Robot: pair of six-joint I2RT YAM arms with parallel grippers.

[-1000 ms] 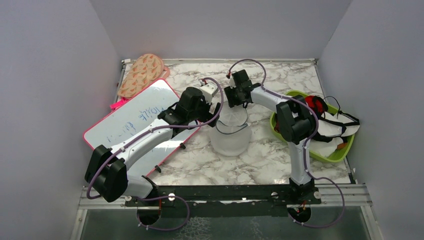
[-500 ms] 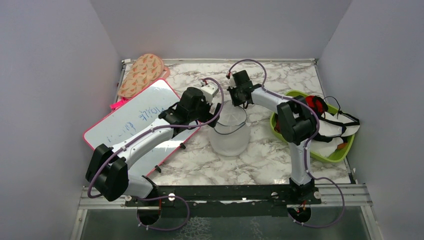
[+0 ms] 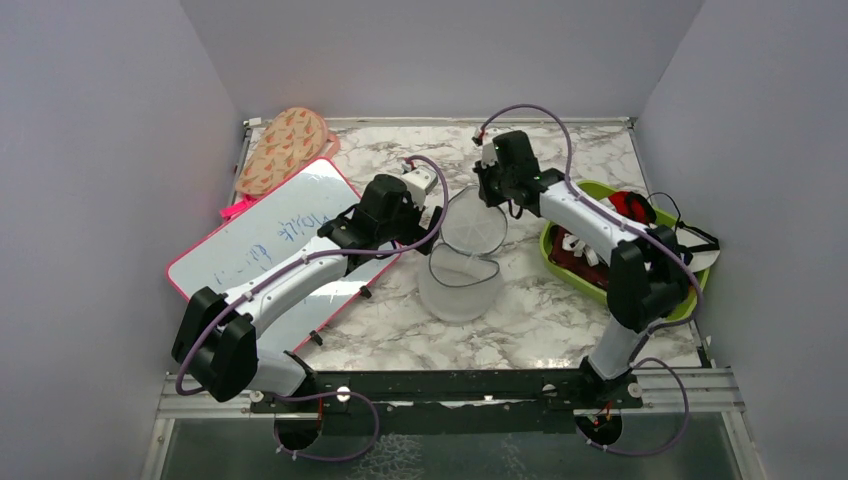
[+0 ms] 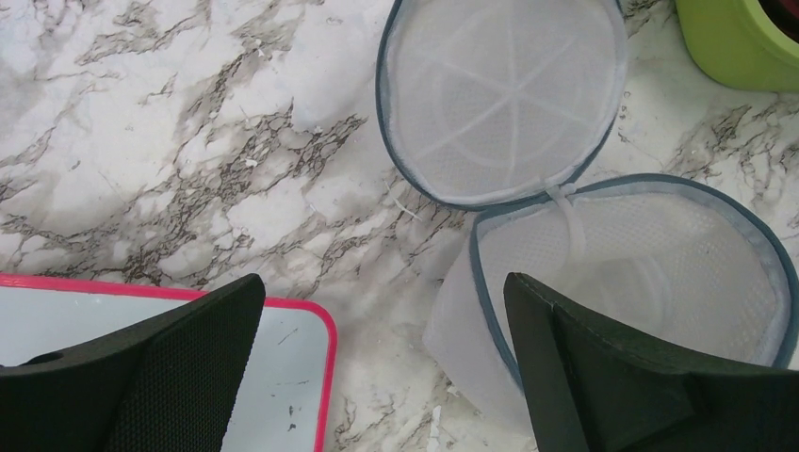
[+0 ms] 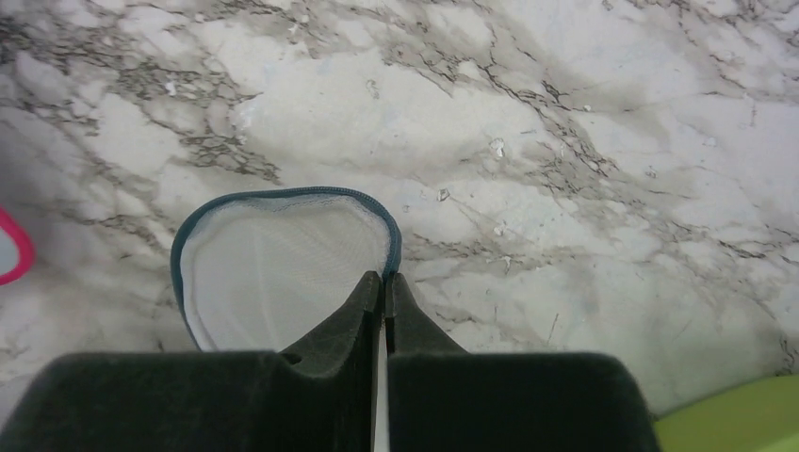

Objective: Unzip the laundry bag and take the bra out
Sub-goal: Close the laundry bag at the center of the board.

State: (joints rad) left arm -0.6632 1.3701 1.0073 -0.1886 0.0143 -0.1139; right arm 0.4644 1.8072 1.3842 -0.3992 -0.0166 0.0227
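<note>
- left gripper (image 4: 382, 292) hangs spread wide, holding nothing, between the whiteboard (image 3: 265, 245) and the laundry bag (image 3: 460, 290).
- laundry bag sits mid-table, unzipped, its lid (image 3: 473, 228) flipped back.
- right gripper (image 5: 384, 278) is clenched on the lid's zipper rim, near the green tray (image 4: 735, 52).

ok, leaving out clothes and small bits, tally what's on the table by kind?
Mesh bag: 1
Green tray: 1
Whiteboard: 1
Orange patterned pad: 1
Total: 4
</note>
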